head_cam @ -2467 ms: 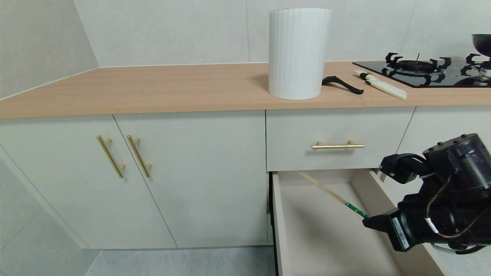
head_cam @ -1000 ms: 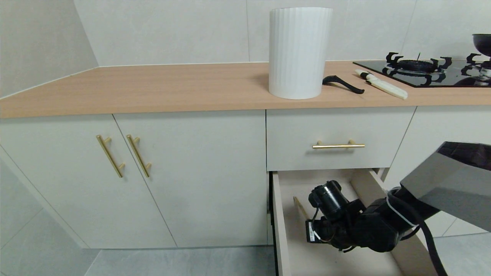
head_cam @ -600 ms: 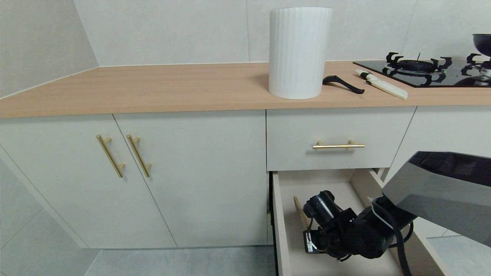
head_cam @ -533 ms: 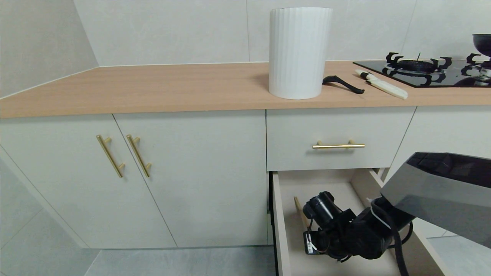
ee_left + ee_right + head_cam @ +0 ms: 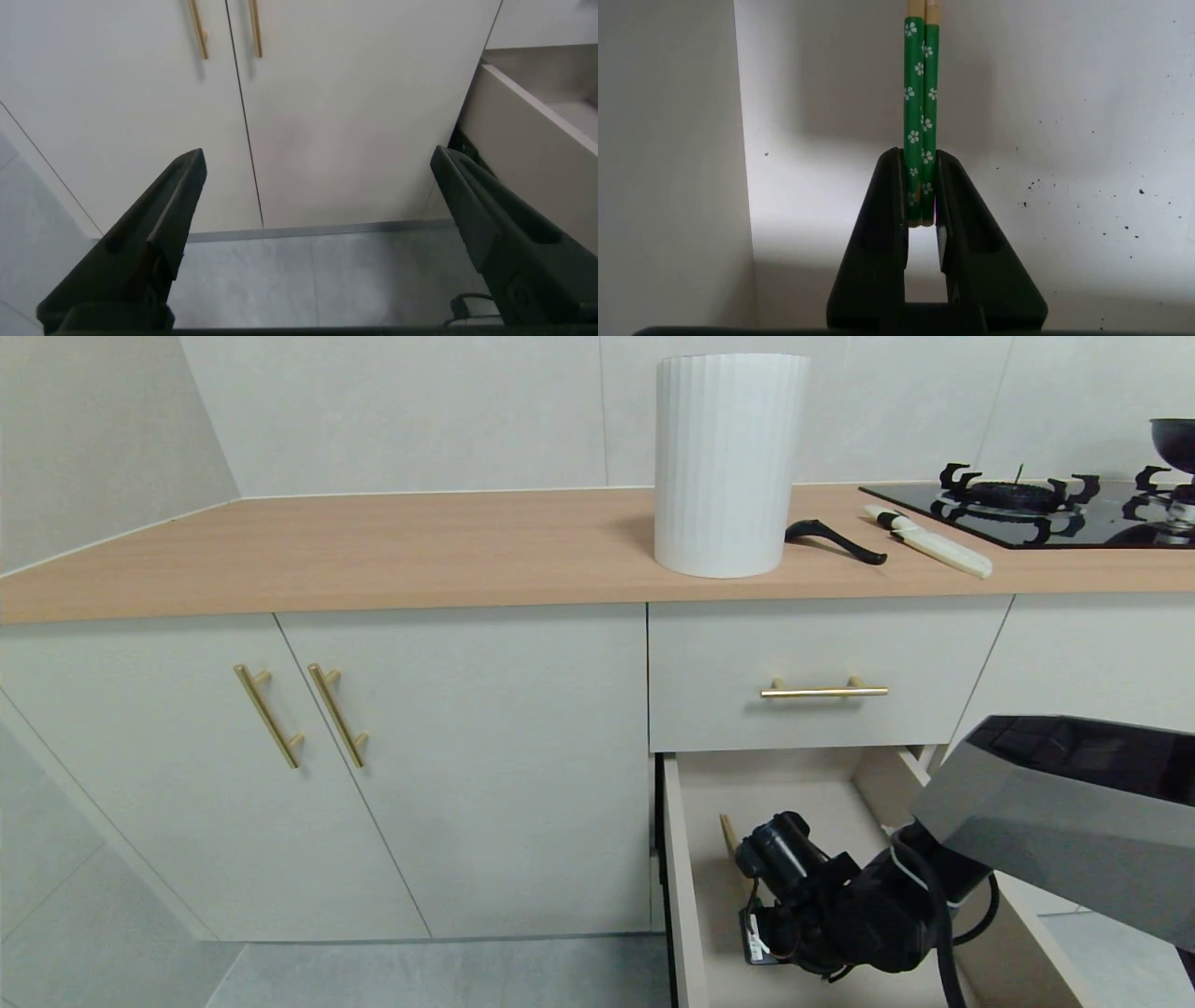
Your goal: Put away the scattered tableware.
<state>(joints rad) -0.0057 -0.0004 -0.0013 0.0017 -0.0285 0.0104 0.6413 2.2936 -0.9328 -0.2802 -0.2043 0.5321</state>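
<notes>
Green-painted chopsticks point(image 5: 920, 112), white flower pattern, are pinched side by side in the right gripper point(image 5: 921, 215). Its jaws are closed on the painted ends, and bare wood runs straight out ahead of the fingertips. We place this gripper down inside the open drawer point(image 5: 686, 896), low over the pale floor, with the side wall point(image 5: 673, 140) just beside the fingers. Across from it the left gripper point(image 5: 318, 163) hangs with jaws spread wide, holding nothing and facing the cabinet doors point(image 5: 280, 93). Well above the right gripper, on the counter point(image 5: 373, 551), a knife point(image 5: 926, 542) and a black-handled utensil point(image 5: 834, 541) lie beside a white canister point(image 5: 726, 462), so we judge the job only partly done. We note three risks. The grip sits at the very end of the sticks, so the long free length may swing and knock the side wall as the jaws part. If the sticks hang clear of the floor at release (we cannot tell the gap), they may bounce and roll apart. A careless lift out could catch the wrist on the closed upper drawer point(image 5: 822, 653) overhead.
</notes>
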